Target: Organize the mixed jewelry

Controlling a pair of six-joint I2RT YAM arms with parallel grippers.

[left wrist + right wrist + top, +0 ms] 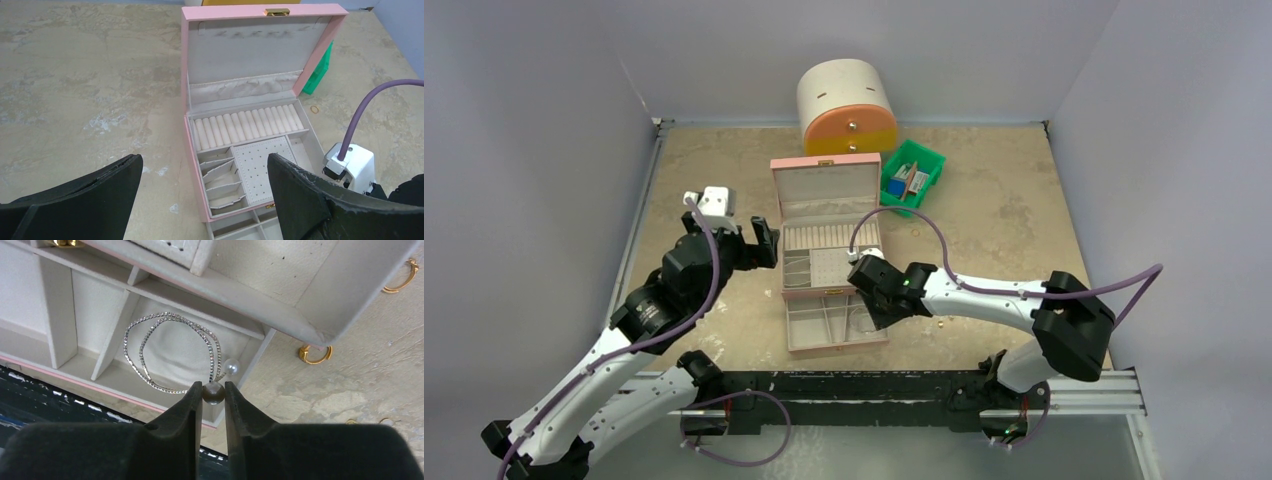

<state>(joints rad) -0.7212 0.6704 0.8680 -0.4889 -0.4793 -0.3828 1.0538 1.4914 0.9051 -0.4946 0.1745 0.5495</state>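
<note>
A silvery chain hoop [170,352] lies in the right compartment of the pink jewellery box's [824,215] pulled-out drawer [60,340]. It ends in a white pearl [230,366] and a dark bead [213,392]. My right gripper [213,391] has that bead pinched between its fingertips, over the drawer's front right corner [869,300]. Gold rings [315,354] [401,280] lie on the table right of the box; another gold ring [314,109] lies by the lid. My left gripper [205,200] [762,242] hangs wide open and holds nothing, left of the box.
The box's lid [260,45] stands upright, above ring rolls [245,125] and a perforated stud pad [262,167]. A green bin [914,172] of coloured items and a cream-and-orange round container [846,105] stand behind the box. Walls close in the table's sides.
</note>
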